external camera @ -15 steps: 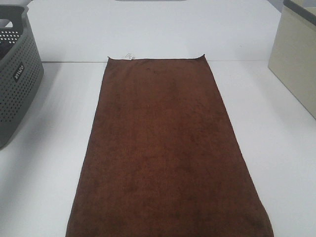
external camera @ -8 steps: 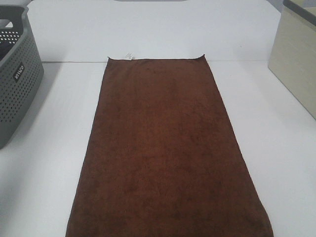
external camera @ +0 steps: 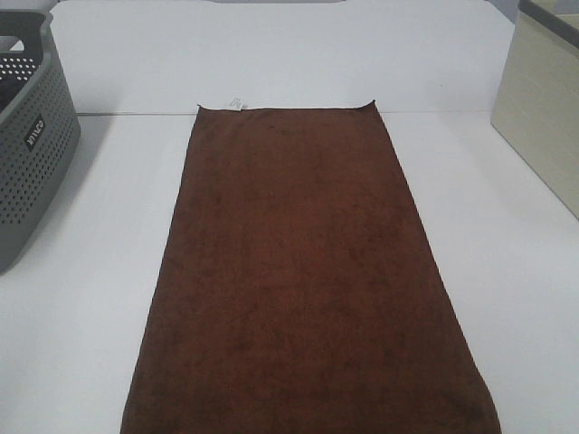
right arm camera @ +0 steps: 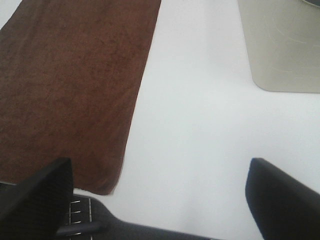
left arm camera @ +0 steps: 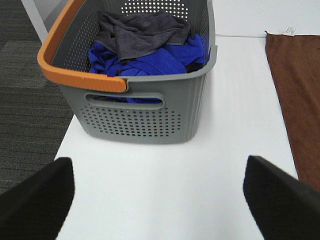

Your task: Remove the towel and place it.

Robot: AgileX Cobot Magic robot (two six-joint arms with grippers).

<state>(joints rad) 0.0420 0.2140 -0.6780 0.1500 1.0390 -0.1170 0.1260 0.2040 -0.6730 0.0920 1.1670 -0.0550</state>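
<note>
The towel (external camera: 303, 280) is a long dark brown cloth lying flat down the middle of the white table, with a small white tag (external camera: 236, 103) at its far edge. One long edge of the towel (left arm camera: 300, 95) shows in the left wrist view, and its near corner (right arm camera: 65, 90) in the right wrist view. My left gripper (left arm camera: 160, 200) is open over bare table between the basket and the towel, holding nothing. The right gripper (right arm camera: 160, 195) is open too, over bare table beside the towel's near corner. Neither gripper appears in the exterior high view.
A grey perforated basket (external camera: 27, 145) with an orange rim (left arm camera: 75, 75) stands at the left, holding blue and grey cloths (left arm camera: 145, 45). A beige box (external camera: 543, 108) stands at the right (right arm camera: 282, 45). The table's left edge drops to dark carpet (left arm camera: 25, 125).
</note>
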